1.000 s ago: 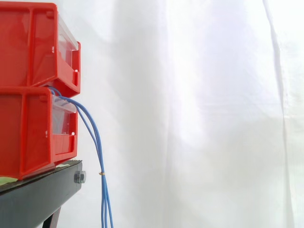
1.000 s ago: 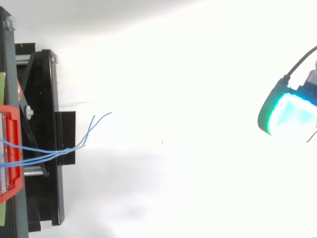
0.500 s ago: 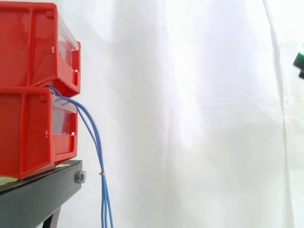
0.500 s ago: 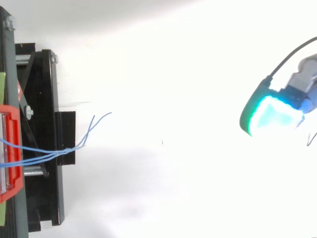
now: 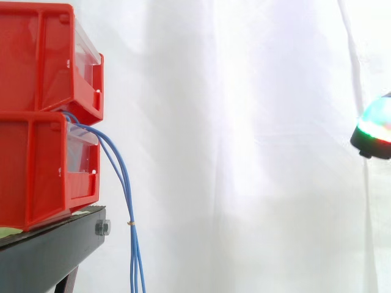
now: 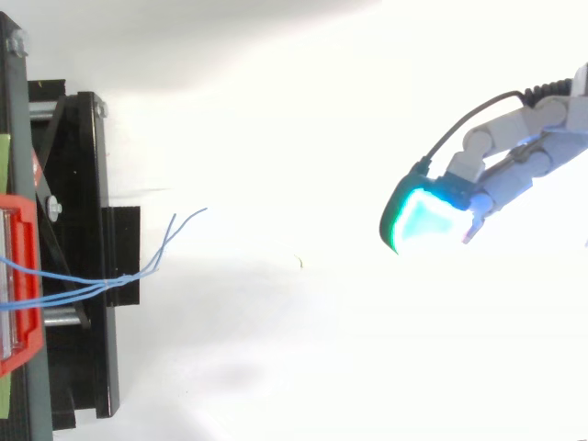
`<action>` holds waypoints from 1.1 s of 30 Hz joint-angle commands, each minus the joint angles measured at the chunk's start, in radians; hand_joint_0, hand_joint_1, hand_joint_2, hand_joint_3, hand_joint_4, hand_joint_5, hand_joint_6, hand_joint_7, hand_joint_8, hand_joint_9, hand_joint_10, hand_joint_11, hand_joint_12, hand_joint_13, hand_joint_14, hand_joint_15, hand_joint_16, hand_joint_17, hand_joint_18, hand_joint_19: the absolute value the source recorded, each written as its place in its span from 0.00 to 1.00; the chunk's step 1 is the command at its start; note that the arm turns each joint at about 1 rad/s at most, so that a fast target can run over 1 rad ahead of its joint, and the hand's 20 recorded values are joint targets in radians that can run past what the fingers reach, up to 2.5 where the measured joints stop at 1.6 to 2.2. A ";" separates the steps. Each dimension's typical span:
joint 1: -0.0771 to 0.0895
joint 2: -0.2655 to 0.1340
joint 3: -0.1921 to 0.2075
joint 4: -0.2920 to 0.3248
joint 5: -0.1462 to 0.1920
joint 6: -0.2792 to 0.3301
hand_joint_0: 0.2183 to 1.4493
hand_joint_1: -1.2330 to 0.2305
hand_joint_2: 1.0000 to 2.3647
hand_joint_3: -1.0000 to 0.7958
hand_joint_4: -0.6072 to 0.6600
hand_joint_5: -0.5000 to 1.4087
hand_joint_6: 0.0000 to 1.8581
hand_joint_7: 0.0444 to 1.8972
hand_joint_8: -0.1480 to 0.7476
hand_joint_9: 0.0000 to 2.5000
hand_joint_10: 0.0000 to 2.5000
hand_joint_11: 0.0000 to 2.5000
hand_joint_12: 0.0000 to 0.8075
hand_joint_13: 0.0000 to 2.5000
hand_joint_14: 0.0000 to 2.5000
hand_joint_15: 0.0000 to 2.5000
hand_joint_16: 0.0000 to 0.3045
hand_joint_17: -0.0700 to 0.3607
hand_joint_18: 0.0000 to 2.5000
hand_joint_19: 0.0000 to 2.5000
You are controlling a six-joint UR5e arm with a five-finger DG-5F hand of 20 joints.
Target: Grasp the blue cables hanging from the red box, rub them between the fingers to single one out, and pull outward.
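Before the white curtain (image 5: 244,152), we are watching two red bins (image 5: 36,165) sitting stacked on a black stand (image 5: 49,250). The hand (image 6: 501,175) is hovering at right, fingers relaxed and holding nothing, well apart from the blue cables (image 5: 126,195), which are hanging from the lower one's front.

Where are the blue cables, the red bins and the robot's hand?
blue cables (image 5: 126,186), side view, hanging strands
red bins (image 5: 36,168), side view, lower bin's wall
hand (image 6: 418,216), top view, glowing fingertip pad
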 commanded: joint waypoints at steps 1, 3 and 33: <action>0.001 -0.014 0.000 0.029 0.002 0.004 0.15 0.46 0.00 0.28 0.75 0.15 0.27 0.39 0.60 0.27 0.00 0.14 0.58 0.27 0.00 0.13 0.23 0.52 0.29 0.17; 0.001 -0.020 0.000 0.057 0.001 -0.003 0.16 0.46 0.00 0.28 0.74 0.15 0.27 0.40 0.60 0.27 0.00 0.14 0.58 0.27 0.00 0.14 0.23 0.52 0.29 0.17; 0.018 -0.189 0.000 0.375 0.254 -0.028 0.24 0.30 0.00 0.28 0.70 0.18 0.27 0.45 0.53 0.24 0.00 0.15 0.52 0.20 0.00 0.13 0.19 0.47 0.22 0.17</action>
